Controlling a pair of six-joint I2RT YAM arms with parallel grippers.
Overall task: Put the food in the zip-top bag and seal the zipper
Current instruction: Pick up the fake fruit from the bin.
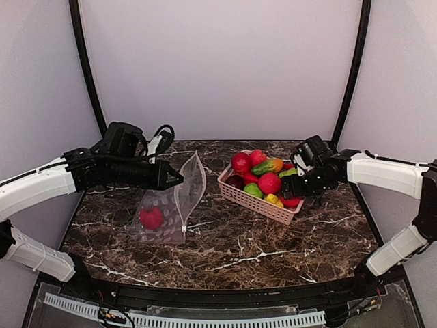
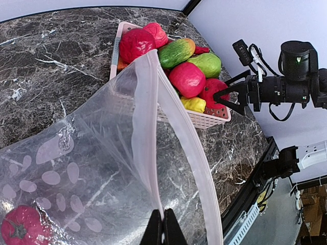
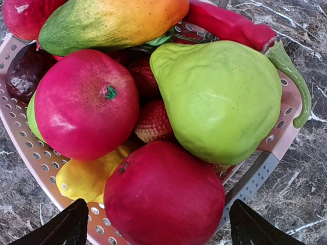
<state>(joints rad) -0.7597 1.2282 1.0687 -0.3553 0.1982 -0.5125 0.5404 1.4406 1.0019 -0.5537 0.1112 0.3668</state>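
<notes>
As left jaws pinch bag point(image 2: 102, 153), right jaws agape

A pink lattice basket point(image 1: 258, 200) sits right of centre on the dark marble table point(image 1: 239, 254) (white-veined), pale walls point(image 1: 218, 68) behind.

Bag mouth: the left gripper point(image 2: 163, 227) pinches one lip of the zip-top bag point(image 1: 167, 205) and holds it raised. The mouth gapes rightward toward the basket point(image 1: 258, 199), framed by the zipper point(image 2: 190, 149).

Bare table point(image 1: 273, 246) runs between bag and basket and along the near side.

Basket: heaped, packed fruit to fruit. The right gripper point(image 3: 163, 229), fingers spread, straddles a red fruit point(image 3: 163, 194) at the right end. A green pear point(image 3: 219, 97) touches that fruit.
</notes>
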